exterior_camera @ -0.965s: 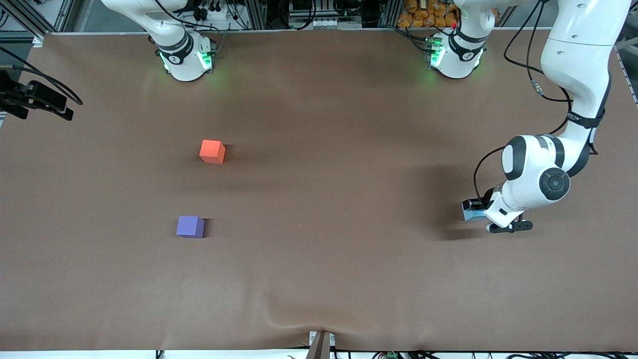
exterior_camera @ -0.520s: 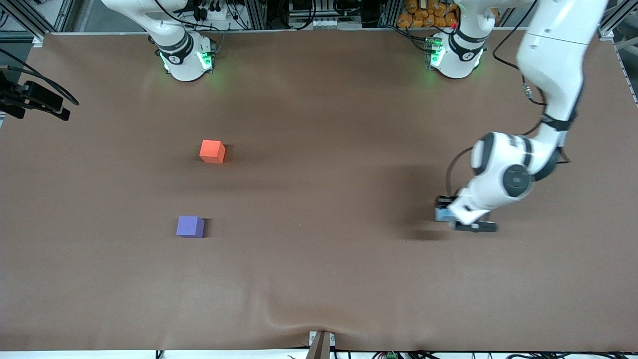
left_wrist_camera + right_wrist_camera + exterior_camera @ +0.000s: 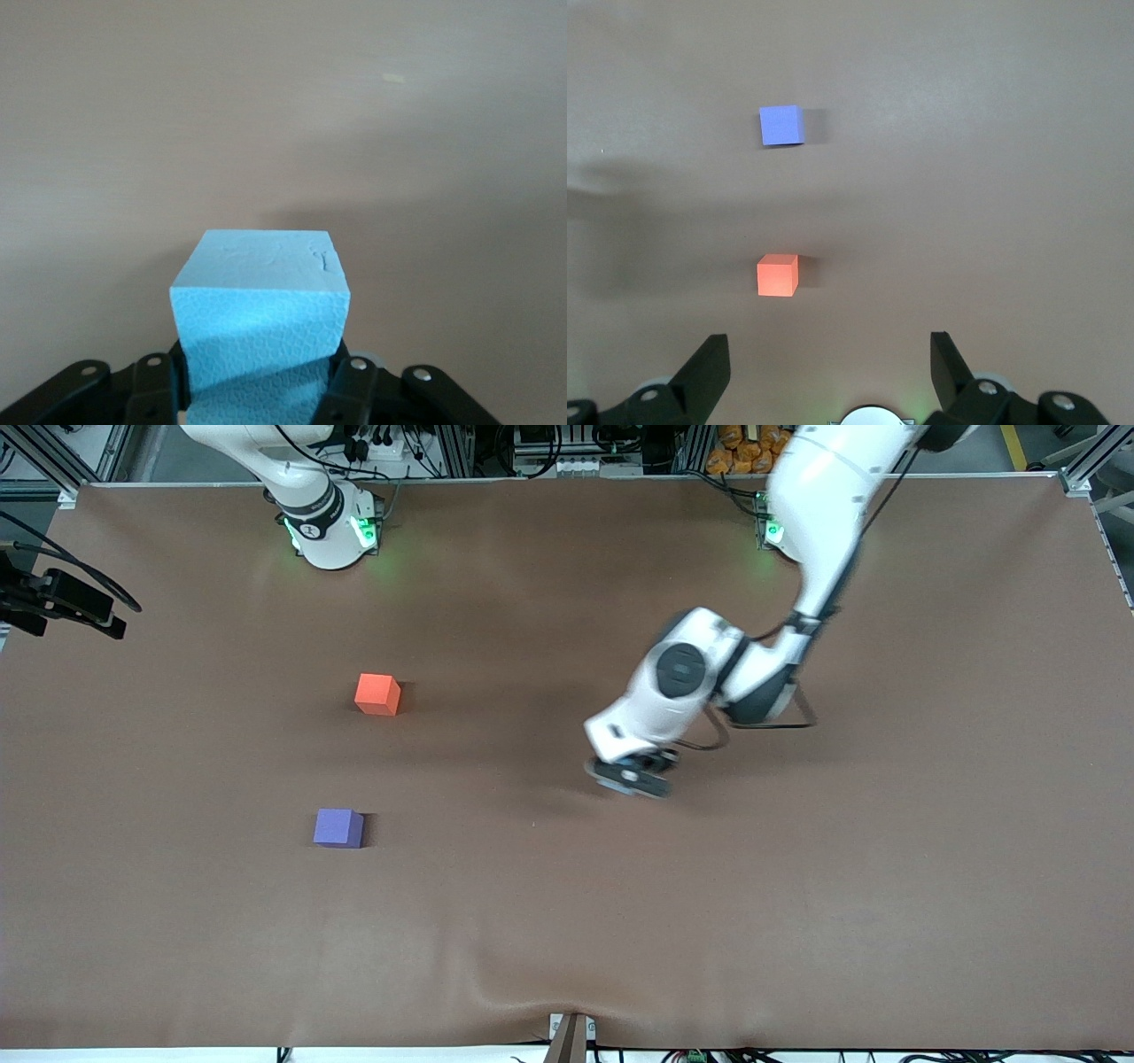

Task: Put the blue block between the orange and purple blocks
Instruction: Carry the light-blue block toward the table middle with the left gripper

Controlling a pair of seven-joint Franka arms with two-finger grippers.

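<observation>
Blue block (image 3: 259,305) in left claw (image 3: 631,772) over bare tabletop (image 3: 797,886)

Left tool (image 3: 631,772) clamped, right tool (image 3: 830,372) spread.

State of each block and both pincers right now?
blue block: clamped in the left pincer, off the table
orange block: resting on the table, untouched
purple block: resting on the table, untouched
left pincer: shut on the blue block, over mid-table
right pincer: open, empty, high over the table's left edge
</observation>
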